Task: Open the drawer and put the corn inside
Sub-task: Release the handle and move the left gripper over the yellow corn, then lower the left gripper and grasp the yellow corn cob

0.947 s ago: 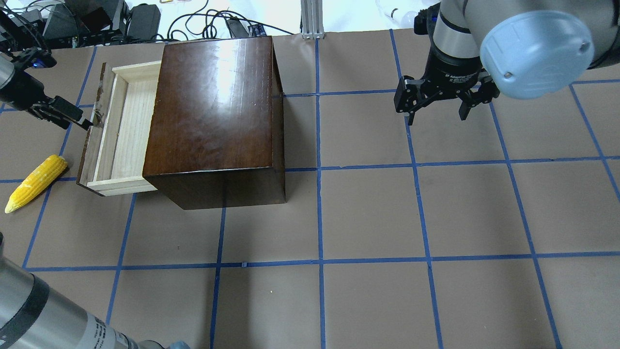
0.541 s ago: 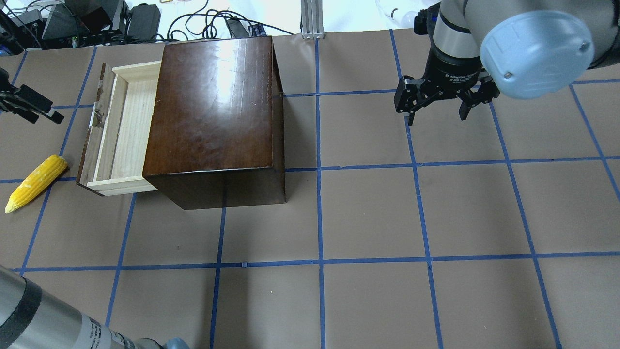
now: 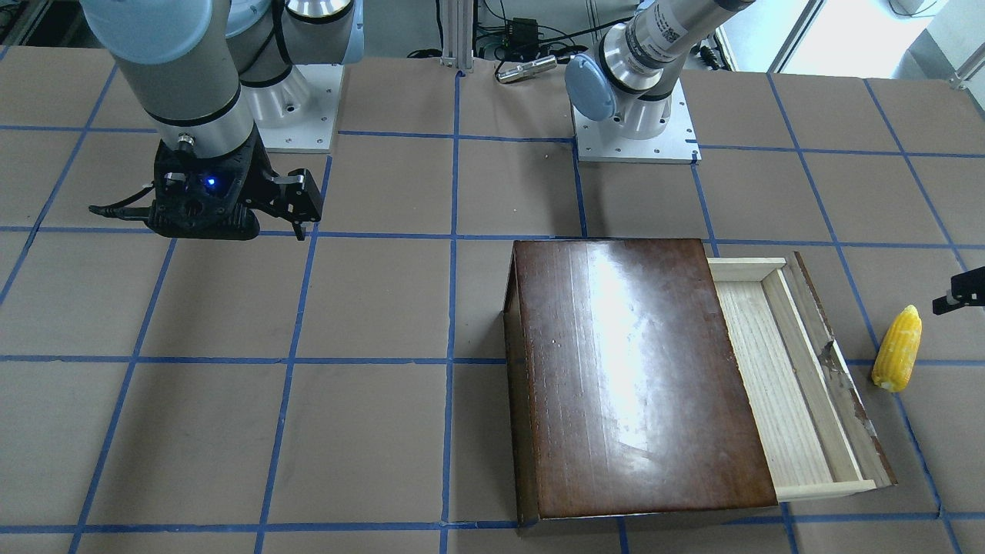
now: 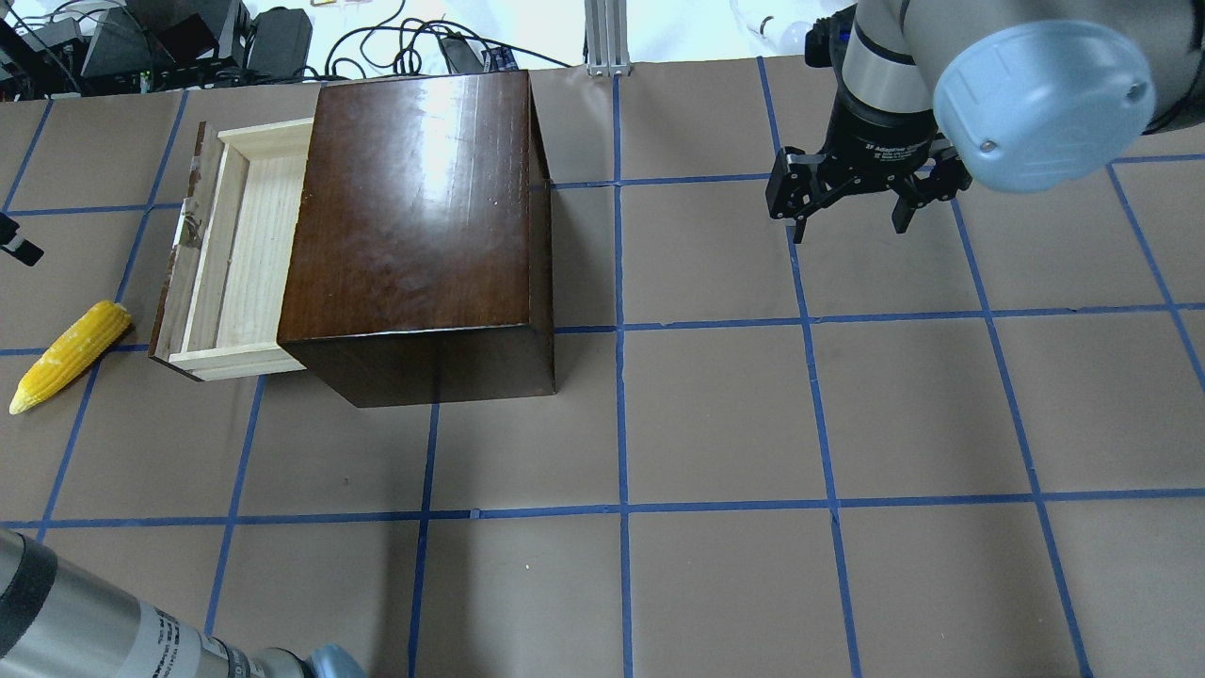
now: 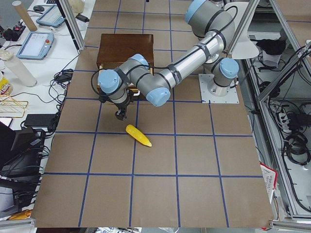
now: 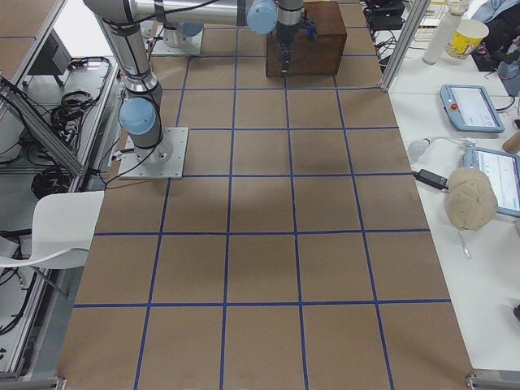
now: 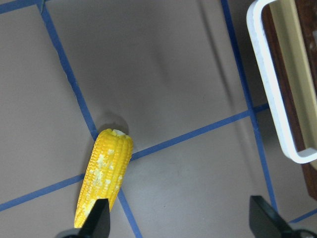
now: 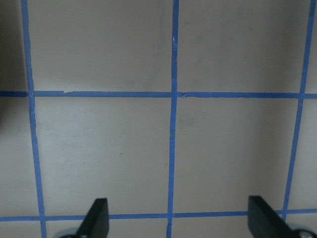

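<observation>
The corn (image 4: 71, 356) lies on the table left of the open drawer (image 4: 235, 254), which is pulled out of the dark-brown box (image 4: 414, 207); the pale tray is empty. My left gripper (image 7: 181, 225) is open and empty above the table, between the corn (image 7: 105, 173) and the drawer front (image 7: 277, 89). One finger (image 7: 99, 220) overlaps the corn's tapered end in the wrist view. In the overhead view only a finger (image 4: 21, 250) shows, at the left edge. My right gripper (image 4: 852, 221) is open and empty, hovering far right of the box.
The table is brown paper with a blue tape grid (image 4: 621, 414). Cables and electronics (image 4: 188, 42) lie beyond the far edge behind the box. The left arm's forearm (image 4: 85, 631) crosses the near left corner. The arm bases (image 3: 631, 131) stand at the robot's side.
My left gripper has drawn back from the drawer's front panel to the left, nearly out of the overhead view. The drawer stays open. The corn and the right arm have not moved.
</observation>
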### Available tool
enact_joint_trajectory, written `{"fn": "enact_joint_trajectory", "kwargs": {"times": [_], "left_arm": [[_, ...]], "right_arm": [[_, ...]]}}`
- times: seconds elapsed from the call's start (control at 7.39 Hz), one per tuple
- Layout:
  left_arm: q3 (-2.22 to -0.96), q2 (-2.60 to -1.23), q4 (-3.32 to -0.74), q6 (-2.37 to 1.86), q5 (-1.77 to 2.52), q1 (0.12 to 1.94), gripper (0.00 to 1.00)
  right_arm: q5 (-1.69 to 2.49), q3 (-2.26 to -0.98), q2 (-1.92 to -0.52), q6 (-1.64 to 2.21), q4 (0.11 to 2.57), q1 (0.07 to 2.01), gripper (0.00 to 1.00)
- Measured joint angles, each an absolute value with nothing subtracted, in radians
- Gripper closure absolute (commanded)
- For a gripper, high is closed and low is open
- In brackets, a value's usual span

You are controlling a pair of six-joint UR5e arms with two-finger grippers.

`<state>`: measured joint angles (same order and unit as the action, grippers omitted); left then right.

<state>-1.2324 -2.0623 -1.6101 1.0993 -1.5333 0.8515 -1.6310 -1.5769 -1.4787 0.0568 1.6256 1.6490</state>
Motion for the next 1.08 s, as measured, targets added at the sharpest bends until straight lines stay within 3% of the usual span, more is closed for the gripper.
{"fn": "enact_joint_trajectory", "kwargs": {"times": [0.54,1.08], "left_arm": [[-1.268,-2.093,-1.557,1.369,-1.569,0.789,0.0],[-1.484,-2.089,-1.28,1.485,-1.626,0.777,0.0]], "right_arm": [[-1.632,-1.577,-1.478,0.057,1.625,1.649,0.0],[-1.631,-1.577,-1.479,0.057,1.625,1.649,0.0]]}}
